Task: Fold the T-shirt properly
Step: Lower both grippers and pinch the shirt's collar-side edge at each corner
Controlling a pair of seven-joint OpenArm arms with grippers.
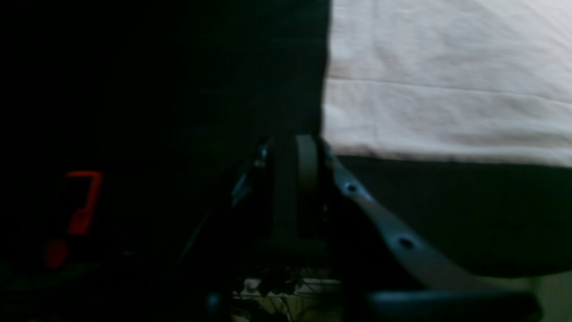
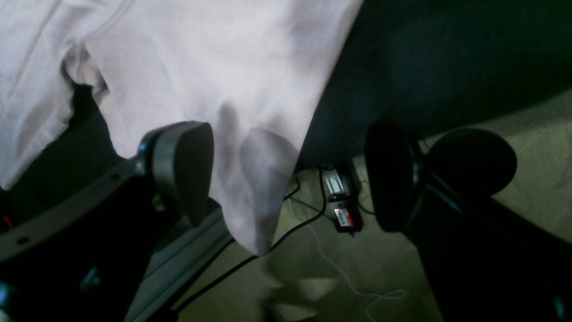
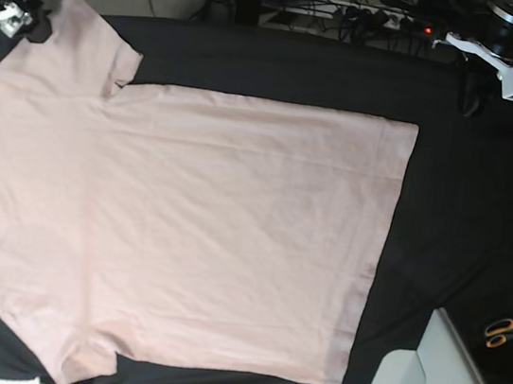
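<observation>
Right tool (image 2: 286, 179) wide open astride T-shirt (image 2: 214, 67) sleeve tip, unheld | left tool (image 1: 297, 174) nearly closed, empty | pinch sleeve fully before lifting.

A robotics lab: black-draped table (image 3: 443, 228), tangled cables (image 2: 250, 259) on carpet, scissors (image 3: 505, 332).

I see the pale pink cotton T-shirt (image 2: 214, 67) draping off the black cloth (image 2: 438, 58), its corner hanging between my right pincer's (image 2: 290, 174) spread-apart fingers (image 2: 183, 165).
</observation>
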